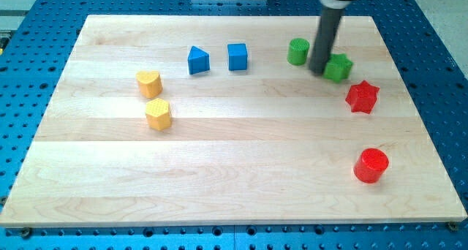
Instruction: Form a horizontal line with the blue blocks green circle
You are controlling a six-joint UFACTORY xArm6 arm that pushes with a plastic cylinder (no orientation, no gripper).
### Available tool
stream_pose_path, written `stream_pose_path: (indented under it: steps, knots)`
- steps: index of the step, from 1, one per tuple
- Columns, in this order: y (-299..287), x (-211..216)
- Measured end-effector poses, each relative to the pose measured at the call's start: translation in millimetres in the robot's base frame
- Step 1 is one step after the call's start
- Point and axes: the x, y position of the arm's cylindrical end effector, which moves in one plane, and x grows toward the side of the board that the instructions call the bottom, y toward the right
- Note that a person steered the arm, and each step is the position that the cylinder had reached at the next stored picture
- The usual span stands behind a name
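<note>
My tip (319, 70) is down on the wooden board (219, 169), near the view's top right. I have no claw to open or shut, just a plain dark rod that pushes things.

The green circle block (297, 51) sits just to the left of my tip, very close. I cannot tell if they touch, because the rod hides that edge. A green star block (338, 67) is right up against my tip on the other side. So my tip stands between the two green blocks.

Further left of my tip are the two blue blocks. The blue cube (237, 57) is nearer, and the blue triangle-like block (198, 61) is past it. They already sit side by side, almost level with each other. The green circle is nearly level with them too, maybe a tiny bit higher. I think the line is close to done, and only a small nudge may be needed.

I would be careful, because a push to the right would shove the green star instead.

Below and right of my tip is a red star block (361, 96). Much lower is a red circle block (371, 165). Far to the left are a yellow heart block and a yellow hexagon block, well apart from my tip and out of the way.
</note>
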Motion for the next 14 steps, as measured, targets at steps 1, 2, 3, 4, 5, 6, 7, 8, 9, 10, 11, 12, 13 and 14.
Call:
stream_pose_path:
  steps: [1,2,3,4,5,6,7,8,9,10,11,12,13,14]
  knots:
    - [27.0,-50.5]
    - [-11.3,-68.1]
    - [-40.4,-53.5]
    - [-59.2,-52.4]
    - [-90.5,-52.4]
    - [-151.6,-53.0]
    - [-180.5,-55.6]
    - [-210.4,-43.0]
    - [-201.6,-32.3]
    - [-165.2,-40.1]
    - [-206.8,-55.2]
    - [-301.1,-55.3]
    - [-351.0,-36.3]
    - [-306.0,-32.5]
